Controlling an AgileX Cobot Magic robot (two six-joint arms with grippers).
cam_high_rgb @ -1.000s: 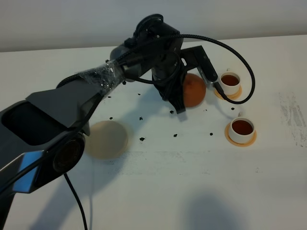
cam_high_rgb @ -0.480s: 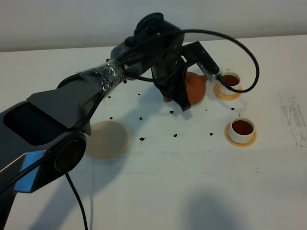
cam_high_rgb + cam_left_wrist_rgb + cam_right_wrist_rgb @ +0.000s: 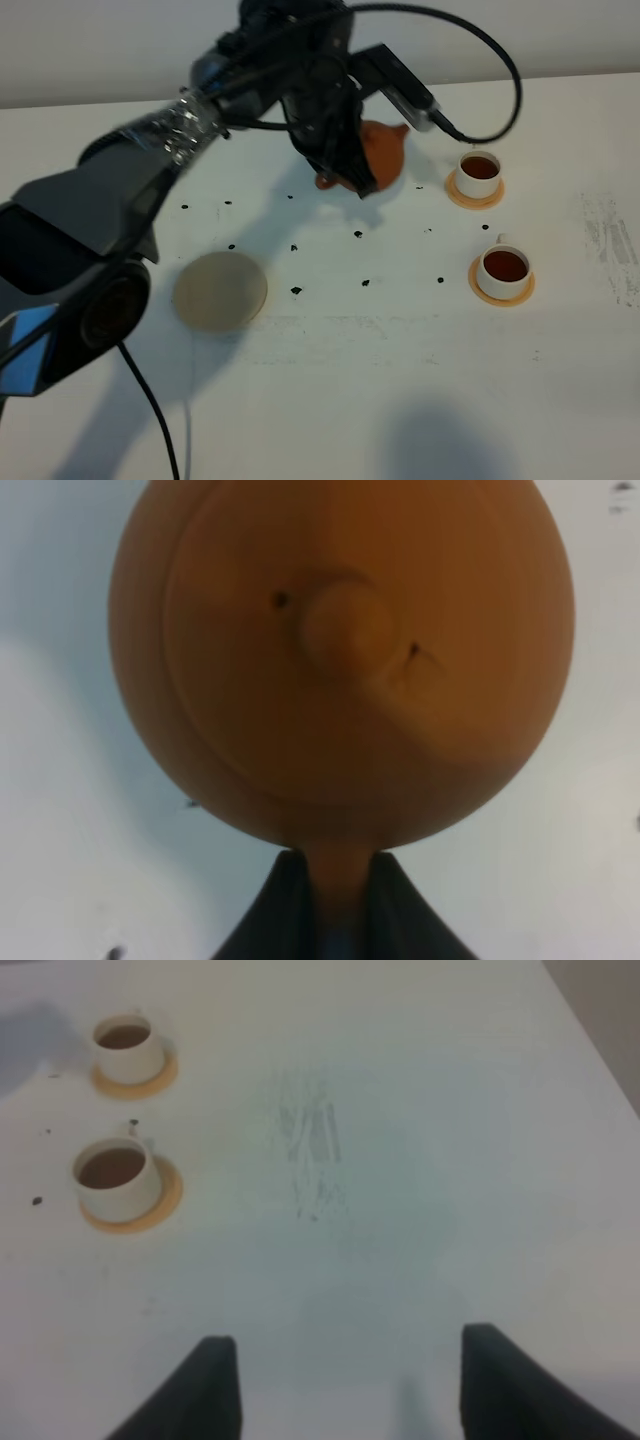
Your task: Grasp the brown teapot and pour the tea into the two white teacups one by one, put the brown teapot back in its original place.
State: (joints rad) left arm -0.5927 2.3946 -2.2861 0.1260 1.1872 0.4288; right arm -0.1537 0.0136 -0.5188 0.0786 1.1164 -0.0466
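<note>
1. Brown teapot [image 3: 383,152]: reddish-brown clay, lid knob [image 3: 345,622] facing the left wrist camera; held above the white table [image 3: 400,380], beyond the cream-beige disc [image 3: 220,290] and off toward the cups; its shadow falls on the table beneath it.
2. Left gripper [image 3: 335,885]: dark fingers clamped on the teapot's handle [image 3: 338,865]; the pot's body projects straight out beyond the fingertips.
3. Two white teacups [image 3: 480,172] [image 3: 503,268]: both hold brown tea; each stands on an orange-tan coaster [image 3: 474,196]; both lie to the spout side of the teapot, the farther cup nearest it.
4. Cream-beige disc: bare; dark specks [image 3: 296,290] scattered between it and the cups.
5. Right gripper [image 3: 340,1385]: fingers spread apart, holding nothing; over bare table, well apart from the teapot.
</note>
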